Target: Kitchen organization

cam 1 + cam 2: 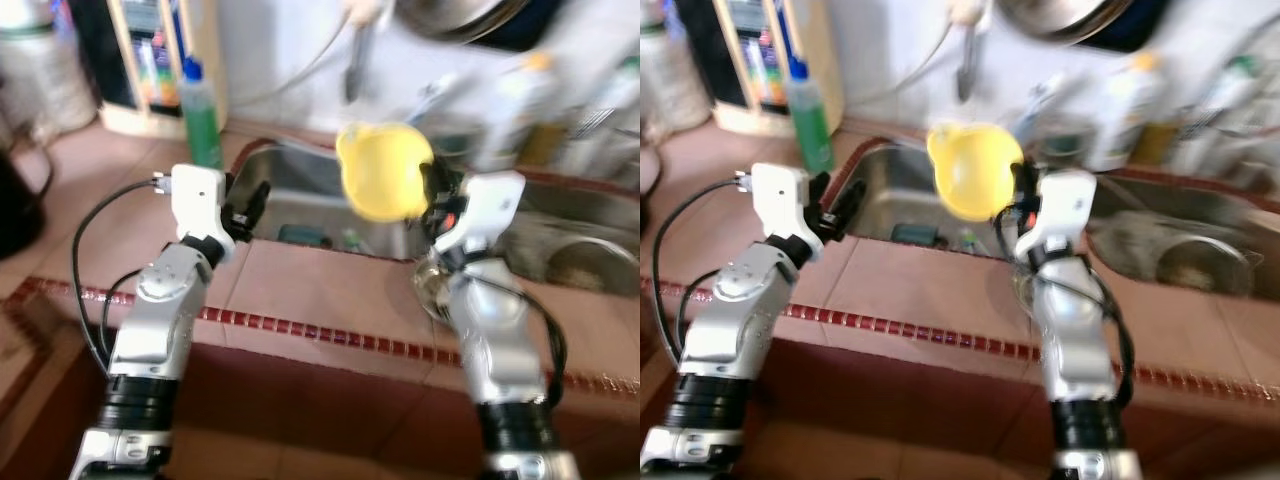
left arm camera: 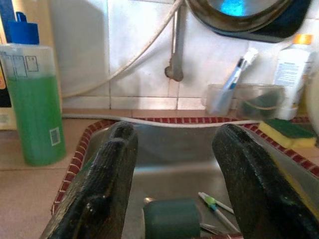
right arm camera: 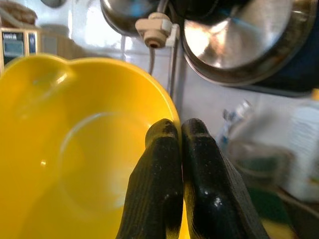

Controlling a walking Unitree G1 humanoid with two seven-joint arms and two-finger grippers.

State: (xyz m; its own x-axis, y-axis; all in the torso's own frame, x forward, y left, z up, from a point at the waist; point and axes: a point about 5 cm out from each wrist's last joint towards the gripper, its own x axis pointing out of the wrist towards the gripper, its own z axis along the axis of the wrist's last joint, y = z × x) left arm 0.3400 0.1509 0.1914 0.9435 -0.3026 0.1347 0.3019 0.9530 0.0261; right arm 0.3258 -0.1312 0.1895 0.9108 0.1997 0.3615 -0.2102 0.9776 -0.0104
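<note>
The right gripper (image 3: 180, 130) is pinching the rim of a yellow bowl (image 1: 383, 170), holding it in the air above the sink (image 1: 300, 190). The left gripper (image 2: 174, 144) is hovering with fingers spread wide, carrying nothing, at the sink's edge. The bowl is picked up but not yet placed (a green cup (image 2: 172, 219) and utensils are lying in the basin).

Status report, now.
Right tool shut on yellow bowl, held above sink. Left tool open, empty, at sink edge. Nothing blocking.
</note>
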